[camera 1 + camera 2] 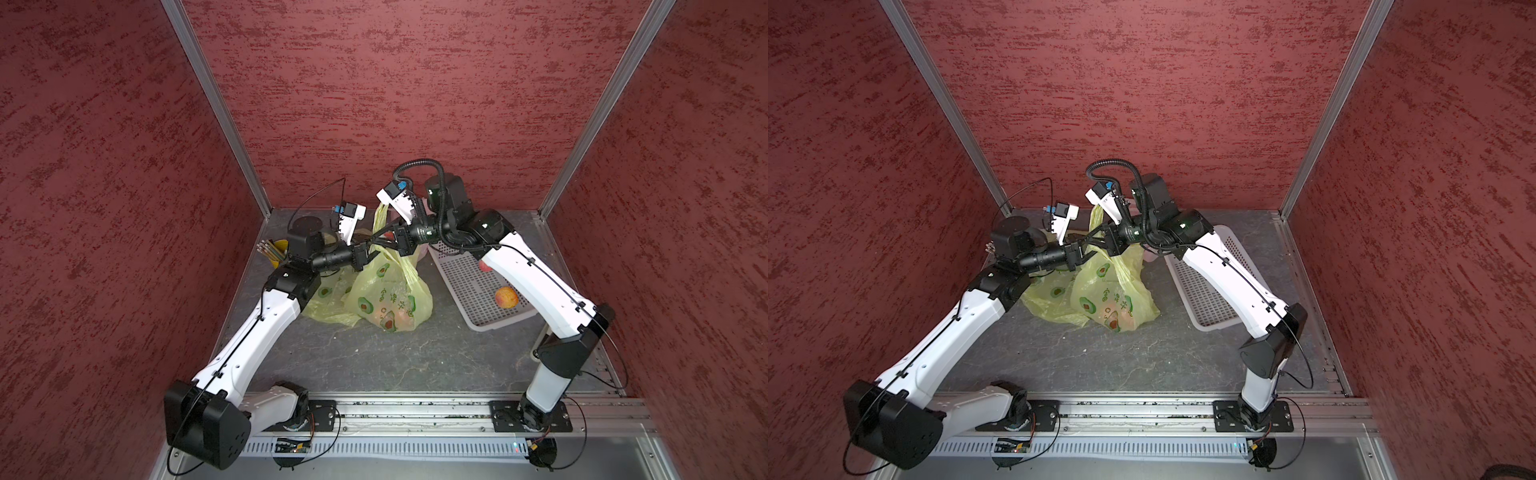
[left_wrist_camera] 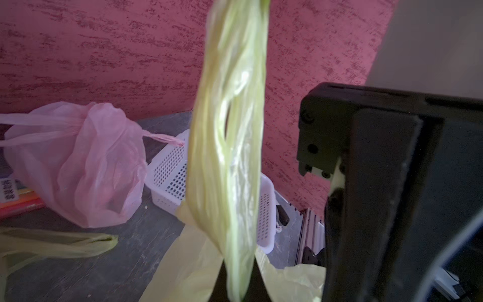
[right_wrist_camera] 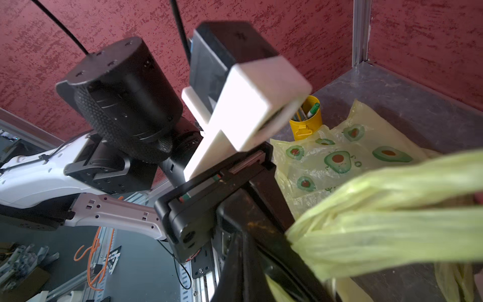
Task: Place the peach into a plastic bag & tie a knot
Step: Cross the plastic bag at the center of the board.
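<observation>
A yellow plastic bag [image 1: 386,295] [image 1: 1113,299] printed with avocados stands mid-table. An orange-pink peach [image 1: 401,318] [image 1: 1125,320] shows through its bottom. Both grippers cross just above the bag's gathered top. My left gripper [image 1: 383,237] [image 2: 237,285] is shut on one twisted bag handle [image 2: 230,130], which runs up taut past the camera. My right gripper [image 1: 372,241] [image 3: 271,285] is shut on a strip of the yellow bag, right beside the left gripper's black body [image 3: 209,198]. A second twisted handle [image 3: 379,222] stretches across the right wrist view.
A white perforated tray [image 1: 469,291] [image 1: 1200,291] lies to the right with another peach [image 1: 506,298] on it. Behind the yellow bag sits a pink bag [image 2: 78,167]. At the back left stands a yellow pencil cup [image 1: 276,251] [image 3: 305,123]. Red walls enclose three sides.
</observation>
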You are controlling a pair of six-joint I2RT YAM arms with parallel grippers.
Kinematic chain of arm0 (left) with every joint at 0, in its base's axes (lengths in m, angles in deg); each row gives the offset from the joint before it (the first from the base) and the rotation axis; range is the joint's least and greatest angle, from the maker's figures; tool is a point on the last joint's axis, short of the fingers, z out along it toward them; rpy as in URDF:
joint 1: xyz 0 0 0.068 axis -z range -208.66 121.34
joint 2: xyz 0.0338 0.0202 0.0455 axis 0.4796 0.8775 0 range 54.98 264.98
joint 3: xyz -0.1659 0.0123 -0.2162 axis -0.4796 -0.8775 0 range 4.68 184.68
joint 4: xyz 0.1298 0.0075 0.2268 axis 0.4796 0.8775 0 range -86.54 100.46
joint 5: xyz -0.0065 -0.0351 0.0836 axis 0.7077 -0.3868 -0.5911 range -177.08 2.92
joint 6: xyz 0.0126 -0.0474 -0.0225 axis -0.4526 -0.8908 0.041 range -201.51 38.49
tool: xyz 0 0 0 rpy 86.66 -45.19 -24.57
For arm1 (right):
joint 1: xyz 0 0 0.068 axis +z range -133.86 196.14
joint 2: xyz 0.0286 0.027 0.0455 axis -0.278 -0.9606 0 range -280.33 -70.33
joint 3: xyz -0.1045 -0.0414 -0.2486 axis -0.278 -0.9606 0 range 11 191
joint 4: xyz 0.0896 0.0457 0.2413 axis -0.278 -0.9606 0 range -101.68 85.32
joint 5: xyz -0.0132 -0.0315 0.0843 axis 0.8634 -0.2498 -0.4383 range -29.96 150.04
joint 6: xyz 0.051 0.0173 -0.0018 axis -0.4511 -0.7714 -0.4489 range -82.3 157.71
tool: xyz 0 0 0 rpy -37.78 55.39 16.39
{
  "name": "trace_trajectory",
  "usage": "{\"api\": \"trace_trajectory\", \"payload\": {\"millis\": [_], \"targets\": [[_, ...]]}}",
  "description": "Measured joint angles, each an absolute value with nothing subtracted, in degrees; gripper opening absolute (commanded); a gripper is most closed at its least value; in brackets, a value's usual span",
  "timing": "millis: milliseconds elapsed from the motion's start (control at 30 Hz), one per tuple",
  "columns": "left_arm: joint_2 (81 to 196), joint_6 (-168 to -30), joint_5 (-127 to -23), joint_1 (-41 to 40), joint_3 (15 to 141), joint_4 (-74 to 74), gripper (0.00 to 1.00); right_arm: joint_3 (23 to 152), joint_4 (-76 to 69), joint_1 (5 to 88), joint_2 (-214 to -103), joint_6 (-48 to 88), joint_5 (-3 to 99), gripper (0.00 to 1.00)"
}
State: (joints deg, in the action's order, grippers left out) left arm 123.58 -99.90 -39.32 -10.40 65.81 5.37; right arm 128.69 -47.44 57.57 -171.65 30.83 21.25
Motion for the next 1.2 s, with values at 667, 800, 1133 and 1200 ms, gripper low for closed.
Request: {"api": "trace_trajectory", "payload": {"millis": [667,800,1133,1200], "targets": [[125.9,-99.8,-31.2,-4.8,66.2,6.5,0.47,125.6,-46.2,56.7,-171.5,28.9,22.8,0.0],[125.7,-98.7,-30.3,-4.5,66.2,7.9,0.57,125.1,-46.2,55.6,-171.5,29.1,20.1,0.0],[125.7,-98.1,-26.0,-8.0,66.2,10.4,0.61,124.8,-46.5,52.6,-171.5,30.7,12.7,0.0],[125.8,-99.2,-24.1,-9.4,66.2,9.4,0.62,124.3,-46.6,52.3,-171.5,31.2,11.1,0.0]]}}
